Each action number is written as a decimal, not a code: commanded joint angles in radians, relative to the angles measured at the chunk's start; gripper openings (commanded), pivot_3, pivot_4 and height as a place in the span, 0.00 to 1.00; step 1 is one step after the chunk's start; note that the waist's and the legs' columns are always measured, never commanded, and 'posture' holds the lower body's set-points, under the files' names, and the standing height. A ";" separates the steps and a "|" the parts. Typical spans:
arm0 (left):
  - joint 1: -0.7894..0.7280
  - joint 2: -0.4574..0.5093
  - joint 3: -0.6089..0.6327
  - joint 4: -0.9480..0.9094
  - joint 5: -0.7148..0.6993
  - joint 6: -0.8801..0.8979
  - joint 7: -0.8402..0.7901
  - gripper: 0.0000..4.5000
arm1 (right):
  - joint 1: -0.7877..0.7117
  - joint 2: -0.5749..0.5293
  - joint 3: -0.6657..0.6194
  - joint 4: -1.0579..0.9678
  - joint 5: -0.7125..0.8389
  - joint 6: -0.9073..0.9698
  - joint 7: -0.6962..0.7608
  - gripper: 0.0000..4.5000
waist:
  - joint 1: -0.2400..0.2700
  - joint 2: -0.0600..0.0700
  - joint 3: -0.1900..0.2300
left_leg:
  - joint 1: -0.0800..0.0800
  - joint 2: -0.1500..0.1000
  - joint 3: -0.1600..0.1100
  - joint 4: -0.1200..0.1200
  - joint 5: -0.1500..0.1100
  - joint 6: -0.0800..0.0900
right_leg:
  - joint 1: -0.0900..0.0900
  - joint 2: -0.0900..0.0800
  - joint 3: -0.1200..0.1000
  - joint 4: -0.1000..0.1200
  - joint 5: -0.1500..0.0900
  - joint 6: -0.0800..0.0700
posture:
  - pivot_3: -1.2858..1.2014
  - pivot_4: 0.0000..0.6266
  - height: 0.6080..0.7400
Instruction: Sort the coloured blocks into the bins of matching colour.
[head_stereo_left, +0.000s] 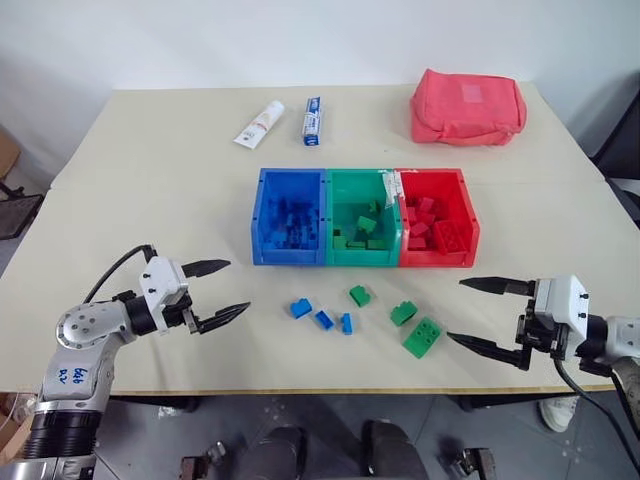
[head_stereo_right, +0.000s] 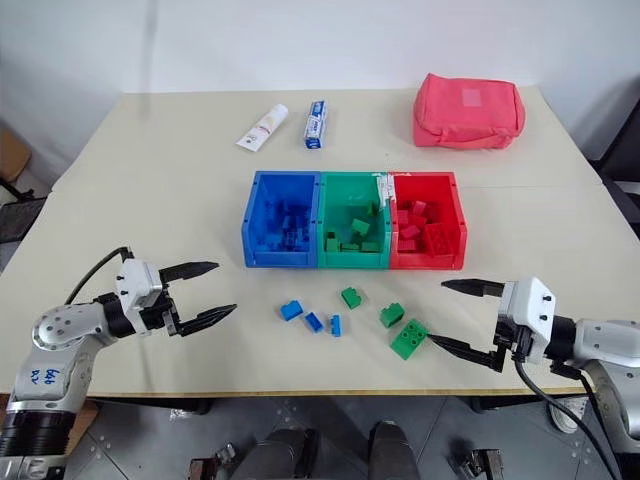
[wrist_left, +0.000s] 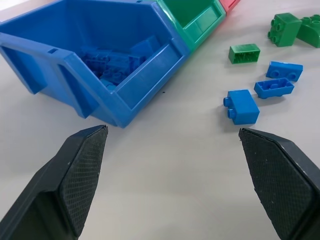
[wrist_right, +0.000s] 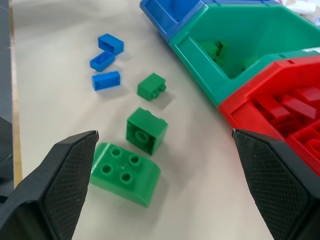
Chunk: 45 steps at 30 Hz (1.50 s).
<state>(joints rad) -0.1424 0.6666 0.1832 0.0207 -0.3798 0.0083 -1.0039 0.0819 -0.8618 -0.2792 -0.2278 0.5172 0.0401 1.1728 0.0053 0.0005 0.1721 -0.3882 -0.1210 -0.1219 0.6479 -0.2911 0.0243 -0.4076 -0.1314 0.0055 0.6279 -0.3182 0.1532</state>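
1. Left eye view: six loose blocks lie on the tabletop just before the bins.
2. Left wrist view: left gripper, fingers apart, empty, nearest the blue blocks.
3. Right wrist view: right gripper, fingers apart, empty, nearest the flat green block.

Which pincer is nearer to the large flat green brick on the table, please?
The right. The right pincer hovers open just beside the large flat green brick, while the left pincer is open well off on the far side of the three loose blue bricks.
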 joint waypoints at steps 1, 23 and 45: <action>-0.002 0.005 0.003 -0.020 -0.013 0.014 -0.003 0.99 | 0.026 0.008 -0.043 -0.040 0.015 0.009 -0.020 1.00 | 0.001 0.000 0.000 | 0.000 0.000 0.000 0.000 0.000 0.000 | 0.000 0.000 0.000 0.000 0.000 0.000 | 0.52 0.24 1.00; -0.087 -0.049 -0.304 -0.224 -0.050 0.067 -0.219 0.99 | 0.231 -0.025 -0.008 -0.272 -0.036 0.283 -0.134 1.00 | 0.016 0.000 0.000 | 0.002 0.004 0.004 0.001 -0.002 0.000 | 0.001 0.001 0.002 -0.001 0.000 0.000 | 0.52 0.24 1.00; -0.026 -0.015 -0.252 -0.312 -0.060 0.099 -0.167 1.00 | 0.030 0.057 0.223 0.022 -0.147 0.117 -0.095 0.79 | 0.023 -0.003 -0.001 | 0.003 0.003 0.002 0.002 -0.003 0.000 | 0.003 0.002 0.001 -0.002 0.000 0.000 | 0.52 0.24 1.00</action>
<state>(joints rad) -0.1730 0.6537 -0.0848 -0.2654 -0.4260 0.1209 -1.1733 0.0880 -0.8126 -0.0401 -0.2157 0.3514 0.1804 1.0479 0.0286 -0.0026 0.1709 -0.3858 -0.1183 -0.1200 0.6499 -0.2939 0.0244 -0.4046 -0.1298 0.0057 0.6262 -0.3179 0.1531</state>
